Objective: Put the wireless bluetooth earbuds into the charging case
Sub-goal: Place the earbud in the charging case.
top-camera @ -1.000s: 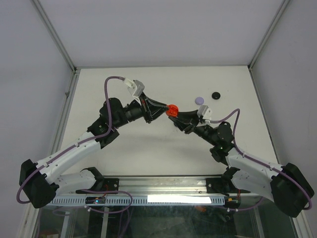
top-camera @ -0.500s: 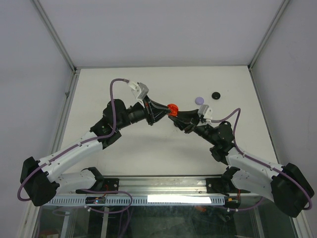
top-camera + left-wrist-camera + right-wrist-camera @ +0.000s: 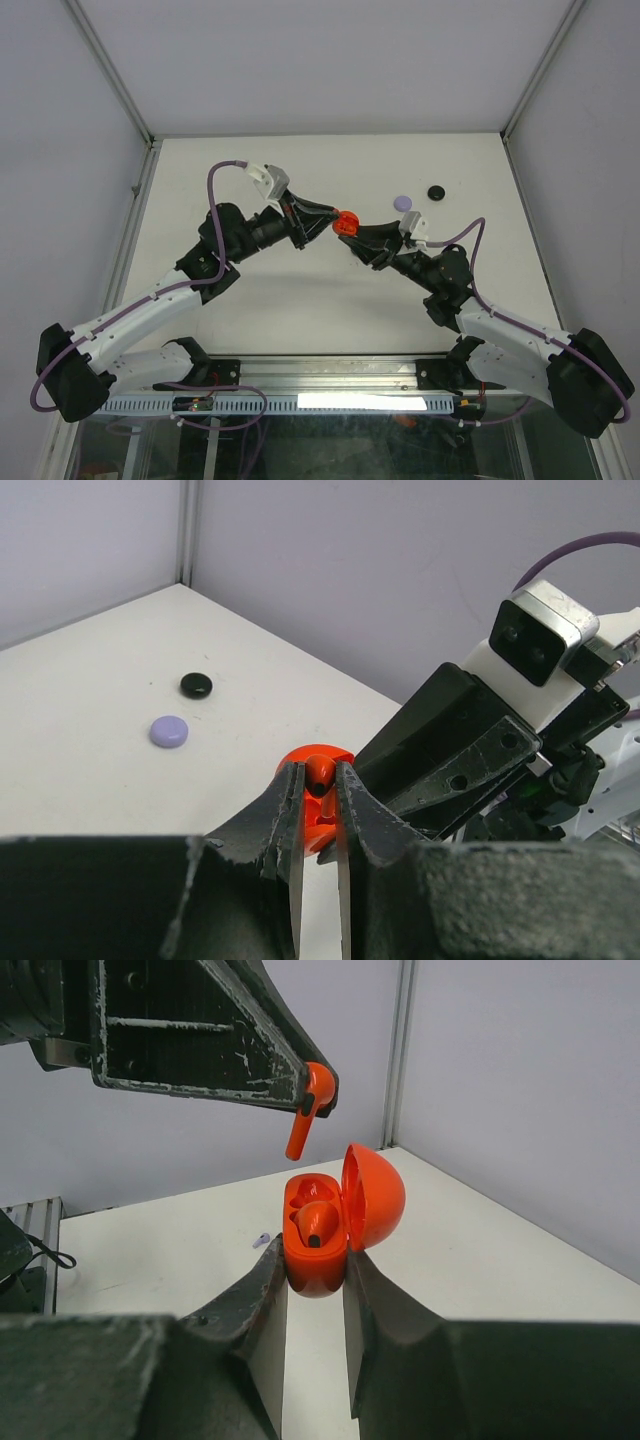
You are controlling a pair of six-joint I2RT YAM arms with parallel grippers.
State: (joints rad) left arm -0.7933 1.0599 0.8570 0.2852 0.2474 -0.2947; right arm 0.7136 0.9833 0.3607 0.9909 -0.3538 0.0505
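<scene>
My right gripper (image 3: pixel 316 1260) is shut on the orange charging case (image 3: pixel 318 1243), lid open to the right. One orange earbud (image 3: pixel 315 1222) sits in its near slot; the far slot looks empty. My left gripper (image 3: pixel 320 776) is shut on the second orange earbud (image 3: pixel 320 772), which hangs stem down (image 3: pixel 306 1110) just above and left of the open case, apart from it. In the top view the two grippers meet at the case (image 3: pixel 347 223) over the middle of the table.
A lilac round cap (image 3: pixel 403 202) and a black round cap (image 3: pixel 436 192) lie on the white table (image 3: pixel 300 300) at the back right, also in the left wrist view (image 3: pixel 168 730) (image 3: pixel 196 685). A small lilac piece (image 3: pixel 260 1239) lies on the table behind the case.
My left gripper, with the earbud, has drawn back a little to the left, away from the case. The right arm has held still.
</scene>
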